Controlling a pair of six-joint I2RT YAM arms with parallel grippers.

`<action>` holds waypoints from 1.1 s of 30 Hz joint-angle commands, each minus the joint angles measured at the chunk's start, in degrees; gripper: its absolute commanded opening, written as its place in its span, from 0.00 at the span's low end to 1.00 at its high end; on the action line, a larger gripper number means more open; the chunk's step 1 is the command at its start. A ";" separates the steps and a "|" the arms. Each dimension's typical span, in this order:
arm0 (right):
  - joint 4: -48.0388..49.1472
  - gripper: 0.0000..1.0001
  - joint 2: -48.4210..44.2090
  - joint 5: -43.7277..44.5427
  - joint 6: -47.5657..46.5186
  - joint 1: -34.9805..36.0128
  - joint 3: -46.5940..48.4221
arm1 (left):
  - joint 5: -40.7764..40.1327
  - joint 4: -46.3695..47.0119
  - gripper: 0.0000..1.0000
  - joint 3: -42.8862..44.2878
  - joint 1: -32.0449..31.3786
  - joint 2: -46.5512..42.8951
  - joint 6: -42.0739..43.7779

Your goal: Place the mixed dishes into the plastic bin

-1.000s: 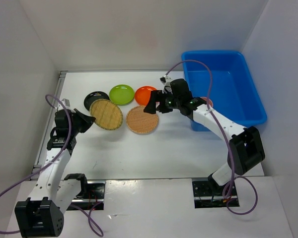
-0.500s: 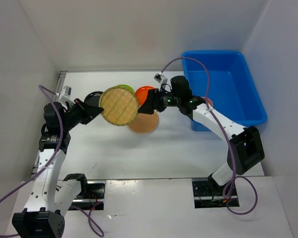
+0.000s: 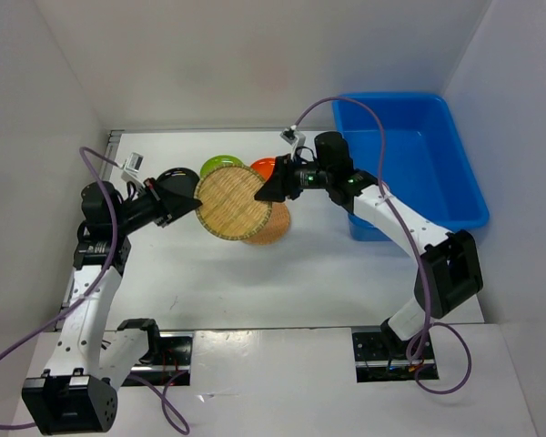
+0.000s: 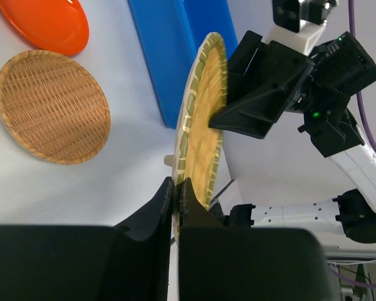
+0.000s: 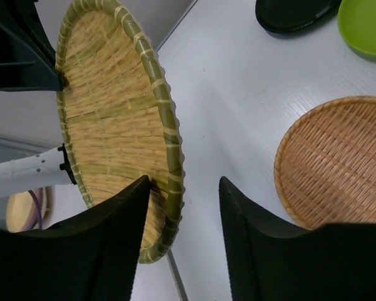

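Woven tray (image 3: 232,202) tight in left end effector (image 4: 177,183), right end effector (image 5: 185,182) wide astride its rim.

A lab cell: white panels (image 3: 255,64) wall in the table (image 3: 328,273).

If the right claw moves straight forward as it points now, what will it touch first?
Most likely the raised woven tray, whose rim lies inside the open right claw.
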 commanded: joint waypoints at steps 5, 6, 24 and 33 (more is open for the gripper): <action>2.20 0.18 2.98 -4.19 0.00 -0.27 4.37 | 5.62 6.22 0.00 1.86 0.28 0.93 -1.47; 2.20 0.14 2.99 -4.19 0.00 -0.27 4.98 | 5.62 6.22 0.00 1.86 0.28 0.93 -1.47; -0.35 0.00 -11.77 4.94 10.18 -18.28 4.11 | -11.25 -1.52 0.86 3.45 0.28 8.39 9.61; 4.23 0.00 -22.93 27.94 19.23 -30.24 -5.64 | -22.68 -1.07 0.96 8.52 -7.27 30.09 15.40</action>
